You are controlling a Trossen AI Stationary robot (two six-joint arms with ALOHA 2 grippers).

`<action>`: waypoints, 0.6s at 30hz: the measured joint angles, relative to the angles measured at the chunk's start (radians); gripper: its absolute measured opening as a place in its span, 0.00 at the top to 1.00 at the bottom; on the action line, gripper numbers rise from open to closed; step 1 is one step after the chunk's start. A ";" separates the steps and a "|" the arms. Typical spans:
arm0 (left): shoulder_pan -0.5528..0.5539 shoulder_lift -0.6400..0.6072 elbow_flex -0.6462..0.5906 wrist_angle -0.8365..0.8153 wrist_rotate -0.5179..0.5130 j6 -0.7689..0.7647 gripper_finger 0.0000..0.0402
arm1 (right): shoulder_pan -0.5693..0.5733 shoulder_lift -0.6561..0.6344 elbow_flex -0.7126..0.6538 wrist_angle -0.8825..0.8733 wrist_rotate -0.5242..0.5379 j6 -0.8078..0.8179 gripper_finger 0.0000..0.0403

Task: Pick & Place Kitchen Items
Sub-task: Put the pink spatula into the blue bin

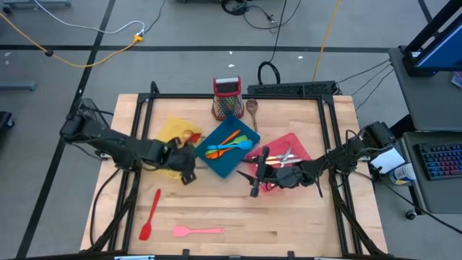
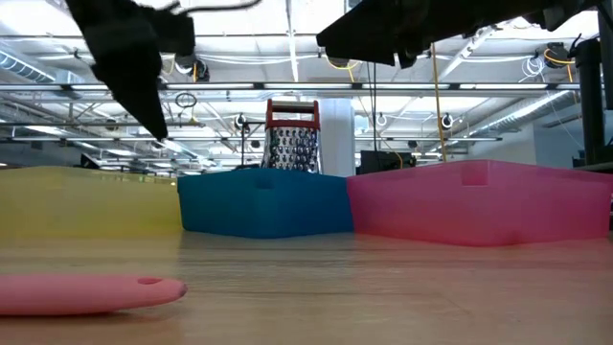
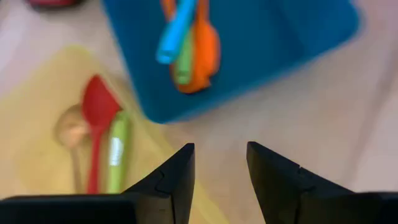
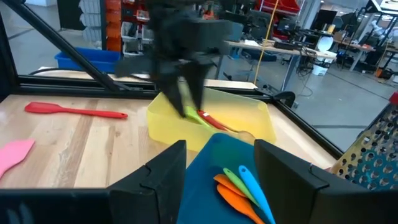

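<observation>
The left gripper (image 1: pixel 189 173) hangs above the bare wood just near of the gap between the yellow tray (image 1: pixel 170 131) and the teal tray (image 1: pixel 229 167). Its two dark fingers (image 3: pixel 179 180) stand apart with nothing between them; the left wrist view shows only table wood in the gap.

In the yellow tray lie a red spatula (image 3: pixel 98 123), a green utensil (image 3: pixel 115 150) just beside it, and a wooden spoon (image 3: pixel 70 132) on the spatula's other side. In the teal tray, at the middle of the table, an orange spoon (image 3: pixel 206 50), a blue utensil (image 3: pixel 177 30) and a green one (image 3: pixel 183 62) lie bunched together, overlapping.

The right gripper (image 1: pixel 258 178) hovers at the near left edge of the red tray (image 1: pixel 297 144), close to the teal tray's right corner. Its fingers (image 4: pixel 166 171) are partly open and hold nothing. Pale-handled metal cutlery (image 1: pixel 281 155) lies in the red tray, partly hidden under that arm.

On the open wood near the front, a red spatula (image 1: pixel 150 214) lies to the left, and a pink spatula (image 1: pixel 196 231) lies flat to its right, nearer the front edge; the two are apart. At the far edge of the table a box grater (image 1: pixel 227 97) stands upright, with a wooden spoon (image 1: pixel 253 112) lying just to its right.
</observation>
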 joint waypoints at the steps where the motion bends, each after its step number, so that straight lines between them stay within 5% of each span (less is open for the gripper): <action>1: -0.026 0.000 0.003 0.003 0.001 -0.011 0.62 | -0.003 0.000 0.000 0.000 0.000 0.000 0.55; 6: -0.169 0.000 -0.001 0.076 -0.005 -0.035 0.62 | -0.006 0.000 0.000 -0.003 -0.018 0.057 0.55; 13: -0.338 0.002 -0.062 0.372 -0.012 0.033 0.62 | 0.001 0.000 0.000 -0.023 -0.230 0.082 0.55; 18: -0.418 0.046 -0.139 0.649 -0.035 0.085 0.62 | 0.015 0.000 0.000 -0.028 -0.264 0.088 0.55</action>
